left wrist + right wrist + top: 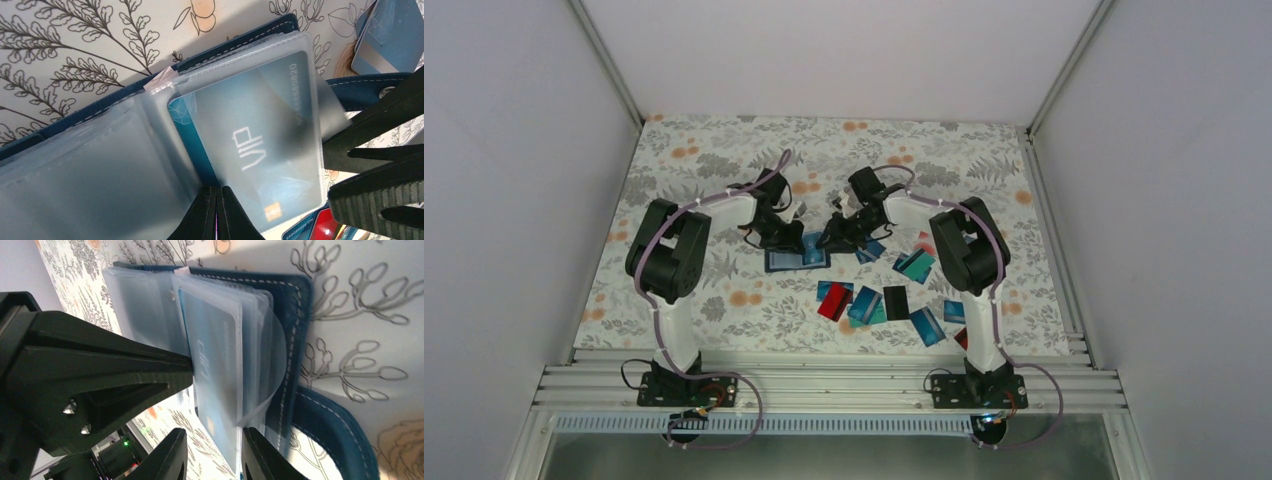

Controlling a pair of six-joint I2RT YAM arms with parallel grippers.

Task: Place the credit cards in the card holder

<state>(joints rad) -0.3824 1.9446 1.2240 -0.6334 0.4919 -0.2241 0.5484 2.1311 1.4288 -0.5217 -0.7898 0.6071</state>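
1. Two-sided reach to mid-table, both tools meeting at holder (782,263).
2. Lies open and flat on flowered cloth (714,160), navy cover down, clear sleeves (90,165) facing up.
3. Has navy strap (360,87) with a snap sticking out past the right edge, flat on cloth.
4. Carries one teal VIP card (250,150) inside the top right-hand sleeve, lettering readable through the plastic.
5. Left gripper (216,189): jaws pressed fully together, tips touching the near edge of sleeves at the fold, just beside VIP card. Cannot tell whether a leaf of plastic is nipped between them.
6. Right gripper (214,432): jaws narrowly apart, astride the near end of the sleeve with VIP card. Cannot tell whether either pad presses it.
7. Come in from opposite sides, left gripper over the fold, right gripper at the right-hand sleeves, near each other.
8. Loose on cloth, right of holder and nearer the arm bases: many cards (864,305), mostly blue and teal, several overlapping.
9. Among them red card (834,303) and black card (895,301), close together in the near cluster, well apart from holder.
10. One more blue just beside holder's right edge, under the right arm.
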